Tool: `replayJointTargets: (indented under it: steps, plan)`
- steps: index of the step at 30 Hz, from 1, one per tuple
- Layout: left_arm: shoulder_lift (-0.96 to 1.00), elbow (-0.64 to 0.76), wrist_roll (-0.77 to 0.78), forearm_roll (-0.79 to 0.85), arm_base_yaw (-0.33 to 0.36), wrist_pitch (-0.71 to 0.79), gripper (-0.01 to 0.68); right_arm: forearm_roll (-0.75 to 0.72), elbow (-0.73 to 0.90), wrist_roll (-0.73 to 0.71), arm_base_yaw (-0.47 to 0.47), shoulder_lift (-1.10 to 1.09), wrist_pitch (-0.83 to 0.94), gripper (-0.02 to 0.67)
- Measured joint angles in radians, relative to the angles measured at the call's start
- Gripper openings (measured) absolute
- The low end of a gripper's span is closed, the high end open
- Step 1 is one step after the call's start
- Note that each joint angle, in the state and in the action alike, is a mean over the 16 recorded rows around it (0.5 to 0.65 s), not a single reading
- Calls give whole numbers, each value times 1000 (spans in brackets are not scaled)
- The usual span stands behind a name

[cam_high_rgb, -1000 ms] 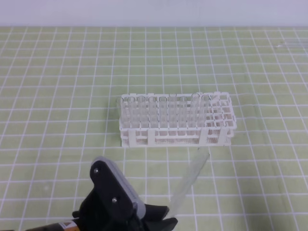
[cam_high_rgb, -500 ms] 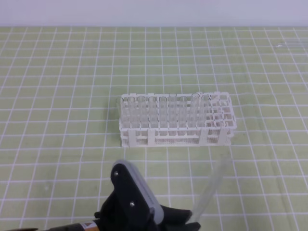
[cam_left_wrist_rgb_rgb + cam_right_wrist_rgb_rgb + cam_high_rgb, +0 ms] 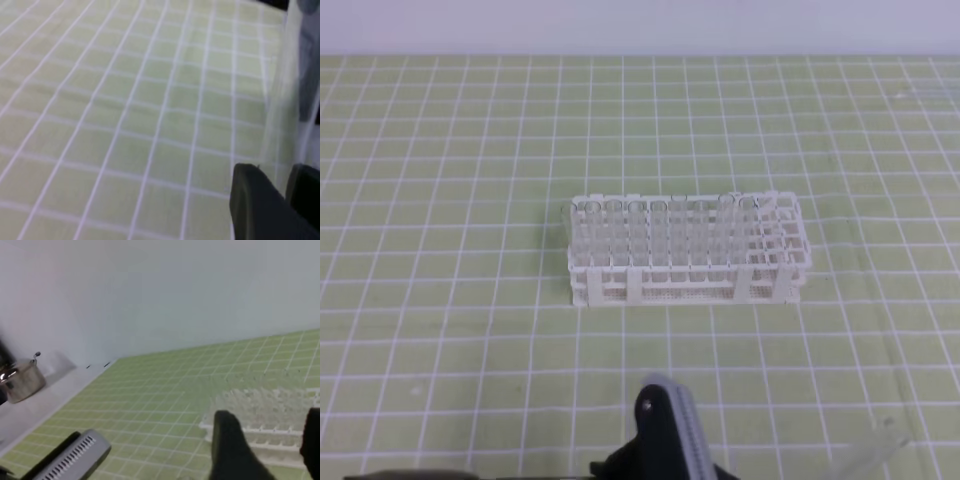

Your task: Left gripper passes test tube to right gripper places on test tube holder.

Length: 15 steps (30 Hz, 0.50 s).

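1 test tube holder [image 3: 690, 255], white, holding approx 7-8 clear tubes along its front-left rows; exact count unclear, too faint. 1 loose test tube [image 3: 868, 450] bottom right of high view, also seen between the left gripper [image 3: 280, 195] fingers. 2 grippers: left plus right gripper [image 3: 267, 440], 2 fingers each. 1 metal pot [image 3: 20, 380] in right wrist view. 1 green grid mat [image 3: 440, 200].

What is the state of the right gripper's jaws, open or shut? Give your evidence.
Open. In the right wrist view the right gripper's two black fingers stand well apart, with nothing between them; the test tube holder shows through the gap.
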Motion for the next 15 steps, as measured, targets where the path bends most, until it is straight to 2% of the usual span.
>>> replayJointTargets:
  steps: [3, 7, 15]
  plan:
    - [18, -20, -3, 39, 0, -24, 57, 44, -9, -78, 0, 40, 38, 297]
    - [32, -54, -7, 69, -1, -50, 39, 101, -18, -168, 0, 81, 64, 343]
    - [68, -129, -15, 95, -3, -51, 57, 176, -27, -270, 0, 114, 95, 369]
